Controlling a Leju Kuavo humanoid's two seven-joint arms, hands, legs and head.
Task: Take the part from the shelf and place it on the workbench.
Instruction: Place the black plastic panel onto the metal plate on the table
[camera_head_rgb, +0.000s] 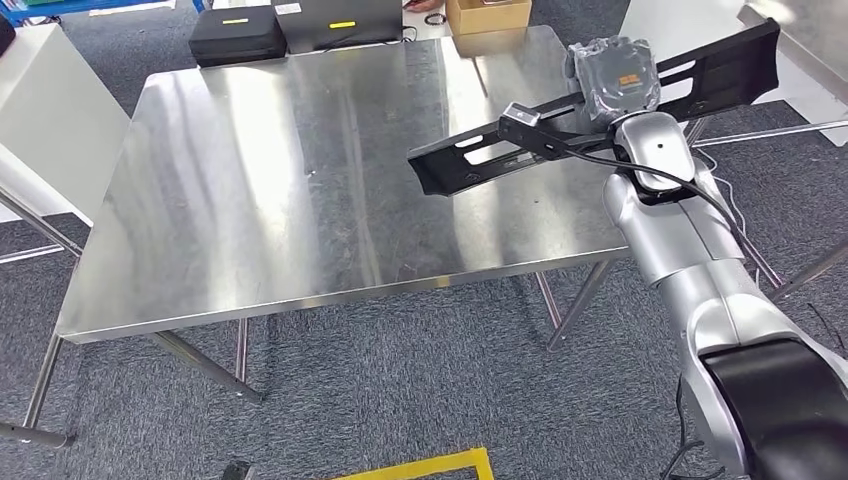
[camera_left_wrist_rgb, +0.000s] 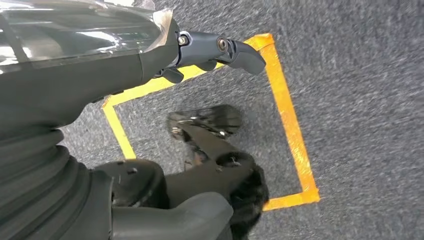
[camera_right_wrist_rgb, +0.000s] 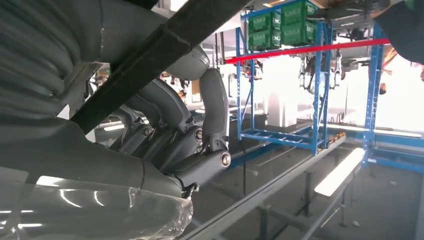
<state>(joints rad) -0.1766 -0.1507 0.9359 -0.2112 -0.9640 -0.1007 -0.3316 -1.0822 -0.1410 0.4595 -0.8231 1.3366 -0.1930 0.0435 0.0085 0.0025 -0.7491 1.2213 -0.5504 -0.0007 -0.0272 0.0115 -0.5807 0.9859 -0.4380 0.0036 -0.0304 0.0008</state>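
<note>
above the far right corner of the workbench (camera_head_rgb: 300, 200), in the head view, the right hand (camera_head_rgb: 612, 80) grips a long black part (camera_head_rgb: 480, 160) and holds it clear of the steel top. the part is a flat bar with slots cut through it, tilted so that its lower end hangs over the table and its higher end reaches out past the right edge. the hand's fingers are wrapped around the bar near its middle, and the silver right arm (camera_head_rgb: 690, 270) rises to it from the lower right. a black cable (camera_head_rgb: 640, 168) runs along the wrist. at the far edge of the table lie a black case (camera_head_rgb: 238, 36), a dark flat box (camera_head_rgb: 340, 22) and a cardboard box (camera_head_rgb: 488, 14). grey carpet (camera_head_rgb: 400, 380) lies under the table, with a strip of yellow tape (camera_head_rgb: 430, 466) at the near edge.

from the left wrist view, the left hand (camera_left_wrist_rgb: 200, 50) hangs over the carpet with nothing in it; one dark finger (camera_left_wrist_rgb: 240, 50) sticks out straight while the others are partly curled, so the fingers are loose and apart. a yellow tape square (camera_left_wrist_rgb: 290, 130) is marked on the floor below.

from the right wrist view, the black part (camera_right_wrist_rgb: 150, 55) crosses diagonally with the right hand's fingers (camera_right_wrist_rgb: 210, 105) closed around it. blue racks (camera_right_wrist_rgb: 315, 80) holding green crates (camera_right_wrist_rgb: 285, 20) stand well beyond.
</note>
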